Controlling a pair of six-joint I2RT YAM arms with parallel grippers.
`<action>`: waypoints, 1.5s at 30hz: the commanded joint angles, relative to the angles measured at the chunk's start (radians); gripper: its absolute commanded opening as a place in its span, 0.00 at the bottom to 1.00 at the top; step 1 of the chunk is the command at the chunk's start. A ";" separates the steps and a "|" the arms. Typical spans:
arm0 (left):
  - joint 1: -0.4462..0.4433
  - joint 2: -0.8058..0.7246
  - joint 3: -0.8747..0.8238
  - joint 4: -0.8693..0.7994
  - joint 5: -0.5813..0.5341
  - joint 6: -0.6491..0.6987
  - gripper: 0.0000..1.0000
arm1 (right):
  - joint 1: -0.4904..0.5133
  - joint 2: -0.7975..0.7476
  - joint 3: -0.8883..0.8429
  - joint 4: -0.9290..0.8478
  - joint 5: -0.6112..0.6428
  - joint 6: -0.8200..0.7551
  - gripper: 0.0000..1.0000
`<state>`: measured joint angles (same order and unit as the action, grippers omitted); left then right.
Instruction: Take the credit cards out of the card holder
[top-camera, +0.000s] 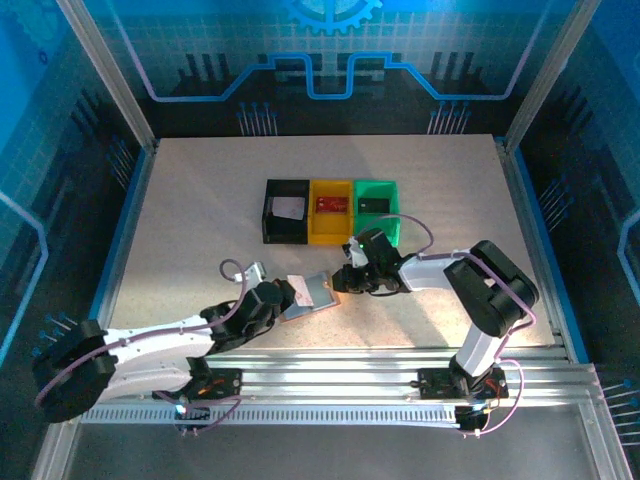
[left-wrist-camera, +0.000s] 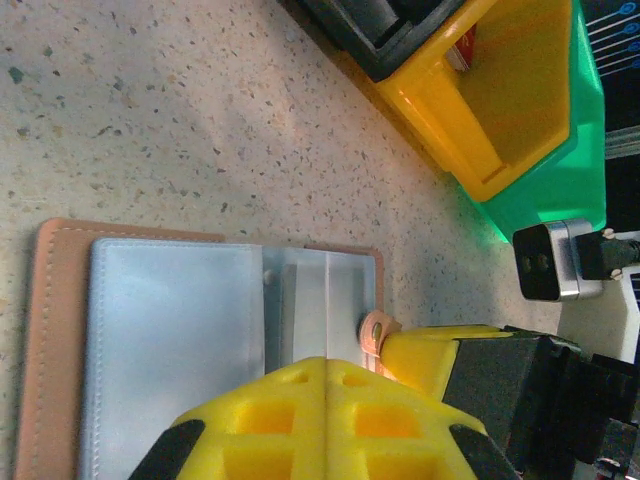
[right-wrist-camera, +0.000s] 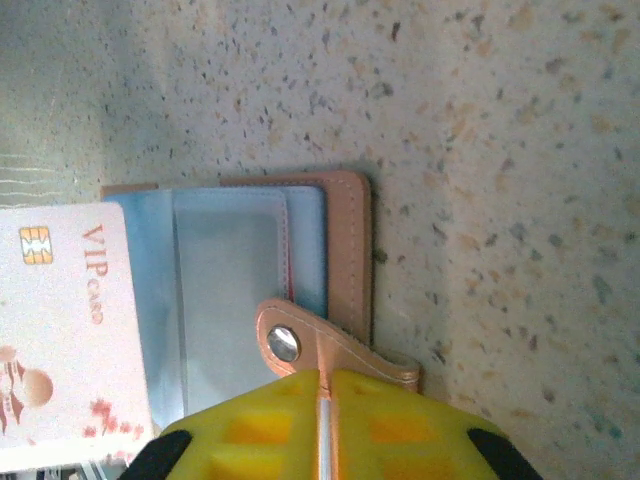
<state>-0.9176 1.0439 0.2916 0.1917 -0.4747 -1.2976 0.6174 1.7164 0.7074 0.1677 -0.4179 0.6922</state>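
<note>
The card holder (top-camera: 312, 292) lies open on the bench (top-camera: 200, 200), low in the middle of the top view, between the two tools. The right tool (right-wrist-camera: 320, 385) is opening slightly at its snap tab (right-wrist-camera: 295, 345). A whitish VIP card (right-wrist-camera: 60, 320) overlaps the pale pockets at lower left. The left tool (left-wrist-camera: 325, 385) is clenched over the holder's grey pocket; whether it grips anything is unclear.
</note>
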 joint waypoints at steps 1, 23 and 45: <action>-0.006 -0.034 -0.018 0.014 -0.005 0.054 0.00 | -0.008 -0.027 -0.014 -0.079 0.023 -0.011 0.14; -0.008 -0.055 -0.008 0.285 0.225 0.245 0.00 | 0.002 -0.410 -0.207 0.186 -0.154 0.000 0.55; -0.037 -0.062 -0.017 0.394 0.265 0.255 0.00 | 0.002 -0.480 -0.342 0.468 -0.226 0.067 0.56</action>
<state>-0.9432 0.9936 0.2729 0.5522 -0.2115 -1.0695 0.6186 1.2636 0.3740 0.5491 -0.6151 0.7456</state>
